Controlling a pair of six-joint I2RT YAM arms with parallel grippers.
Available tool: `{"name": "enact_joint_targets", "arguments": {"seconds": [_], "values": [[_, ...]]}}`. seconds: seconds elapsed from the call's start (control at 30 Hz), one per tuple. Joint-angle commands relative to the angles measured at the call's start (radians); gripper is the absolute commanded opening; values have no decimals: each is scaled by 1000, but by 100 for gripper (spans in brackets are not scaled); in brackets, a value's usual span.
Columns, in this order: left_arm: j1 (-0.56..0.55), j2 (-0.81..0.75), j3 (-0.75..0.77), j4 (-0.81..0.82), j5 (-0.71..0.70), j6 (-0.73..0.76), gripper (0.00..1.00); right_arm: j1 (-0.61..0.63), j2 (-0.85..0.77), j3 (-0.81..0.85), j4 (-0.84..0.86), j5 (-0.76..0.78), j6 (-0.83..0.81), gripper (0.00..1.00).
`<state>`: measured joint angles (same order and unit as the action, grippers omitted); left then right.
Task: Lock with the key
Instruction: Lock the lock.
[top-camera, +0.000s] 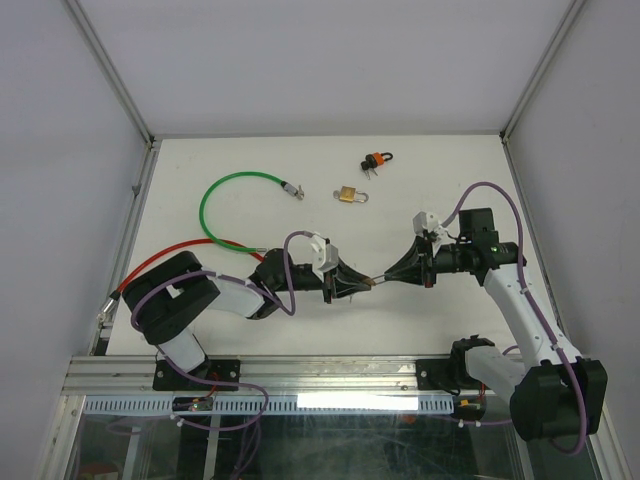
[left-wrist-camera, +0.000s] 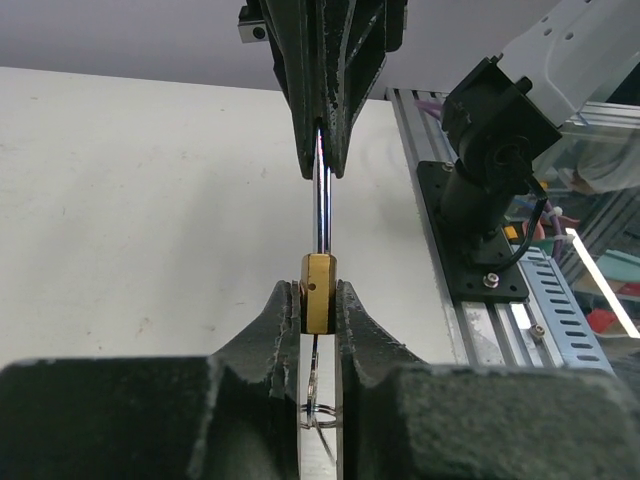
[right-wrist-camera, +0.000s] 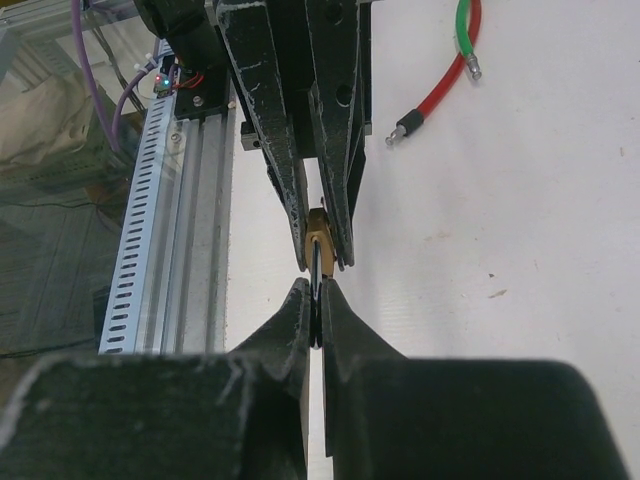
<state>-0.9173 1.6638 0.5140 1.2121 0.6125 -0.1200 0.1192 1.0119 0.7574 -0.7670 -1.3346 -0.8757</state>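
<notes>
I've got my left fingers (left-wrist-camera: 268, 335) clenched on the brass padlock (left-wrist-camera: 319, 293), my right fingers (right-wrist-camera: 292, 335) pinching its shackle (left-wrist-camera: 322, 205), over the worktop (top-camera: 250, 160).

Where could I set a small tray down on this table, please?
Free: the far right corner beside the orange lock; the far strip behind the green cable. Crowded: centre, where left gripper and right gripper hold a padlock.

Padlock (top-camera: 372, 282) between left claw (top-camera: 363, 284) and right claw (top-camera: 382, 280), second padlock (top-camera: 348, 195) behind, cable loop (top-camera: 205, 203) rear-left on table (top-camera: 450, 170).
</notes>
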Motion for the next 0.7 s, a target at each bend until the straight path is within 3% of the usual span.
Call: {"name": "enact_joint_targets", "arguments": {"seconds": [0.0,0.27,0.5,0.67], "values": [[-11,4,42,13,66,-11,0,-3,-17,39,-5,-49,-46,0],[-10,4,47,35,50,-30,0,20,-6,27,-5,-57,-48,0],[-9,-18,49,-4,-76,6,0,55,40,22,52,-32,52,0],[-10,-23,61,13,-11,-29,0,83,44,4,78,-3,35,0]]}}
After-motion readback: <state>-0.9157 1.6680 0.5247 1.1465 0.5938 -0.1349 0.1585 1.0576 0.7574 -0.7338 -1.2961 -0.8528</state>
